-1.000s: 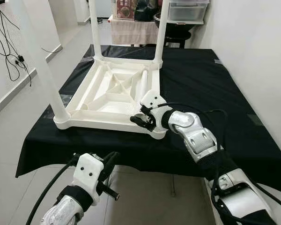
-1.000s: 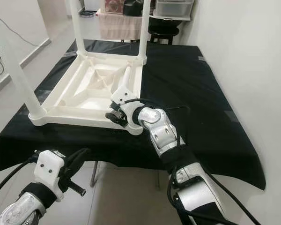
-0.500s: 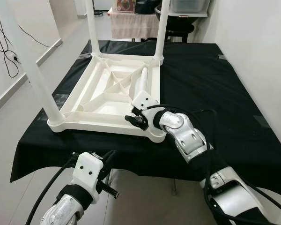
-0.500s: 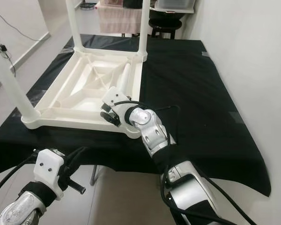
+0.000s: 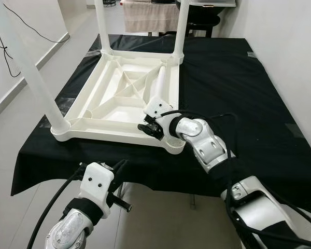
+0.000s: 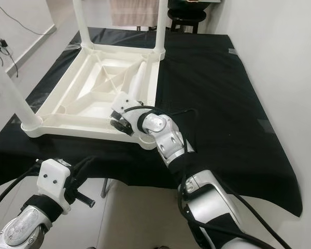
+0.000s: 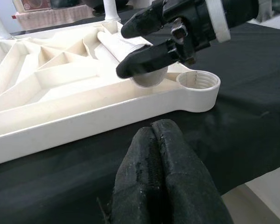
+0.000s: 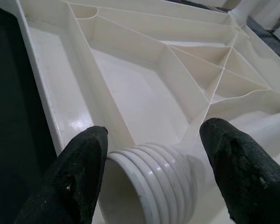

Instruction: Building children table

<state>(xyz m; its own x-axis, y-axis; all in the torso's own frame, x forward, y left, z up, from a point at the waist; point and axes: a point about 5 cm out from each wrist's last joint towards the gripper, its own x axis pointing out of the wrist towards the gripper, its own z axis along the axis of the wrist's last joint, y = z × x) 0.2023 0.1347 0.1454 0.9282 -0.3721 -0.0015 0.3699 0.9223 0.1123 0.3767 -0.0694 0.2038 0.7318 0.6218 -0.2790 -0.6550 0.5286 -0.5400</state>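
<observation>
Your right gripper (image 5: 151,128) is spreading its fingers around the threaded end of the loose leg (image 5: 158,88), which is lying inside the upturned tabletop (image 5: 119,101) on the counter (image 5: 238,93), its long axis running away from you. The empty socket (image 7: 198,82) is sitting just beside it (one vacant, three legs already standing). Your left gripper (image 7: 164,154), pressed together, is held just past the counter's edge.

I see a cream-white plastic tabletop (image 5: 119,104) upside down on the surface's plain black cloth (image 5: 238,88). The loose leg (image 5: 159,85) is the same cream-white, ridged at its end. My arms are silver with black fingers (image 8: 79,172); the floor (image 5: 20,129) is pale grey.
</observation>
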